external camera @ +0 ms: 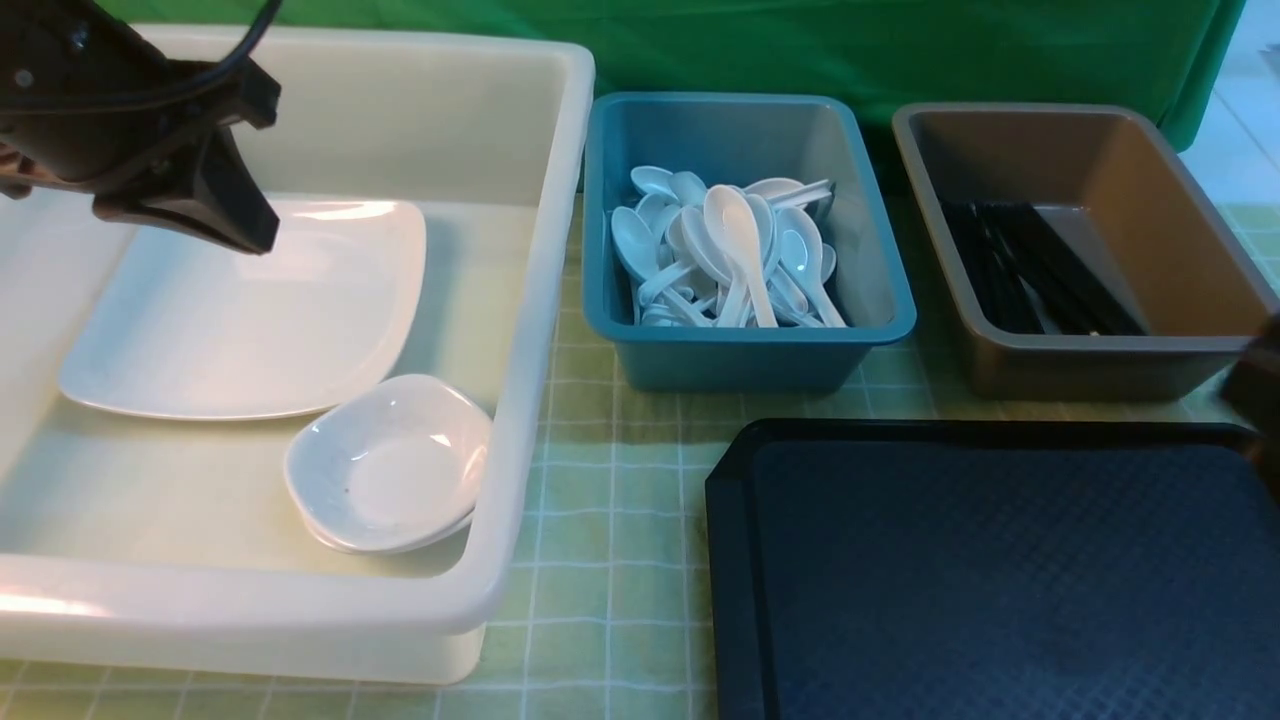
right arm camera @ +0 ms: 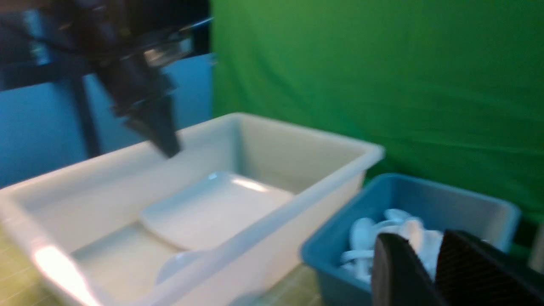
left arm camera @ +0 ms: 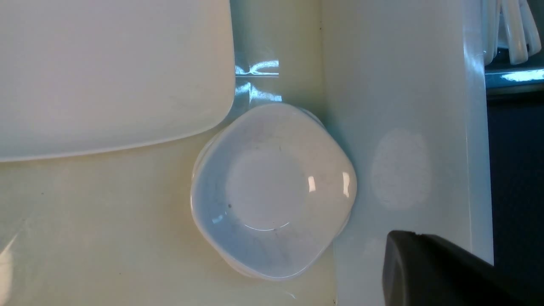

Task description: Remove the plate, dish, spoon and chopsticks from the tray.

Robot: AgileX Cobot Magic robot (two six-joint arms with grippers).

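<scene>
you get the black sticks in the brown tub only from the front view; the right wrist view adds the blue panel behind the white bin. your left gripper, fingers together, angles down above the big white plate in that bin. your right gripper's fingers are slightly apart. 1 dark tray sits before the tubs.

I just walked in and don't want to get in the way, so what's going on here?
Neither the left gripper nor the right gripper holds anything. The visible part of the tray is bare. The plate and small dishes lie in the white tub, with spoons and chopsticks in separate bins.
</scene>
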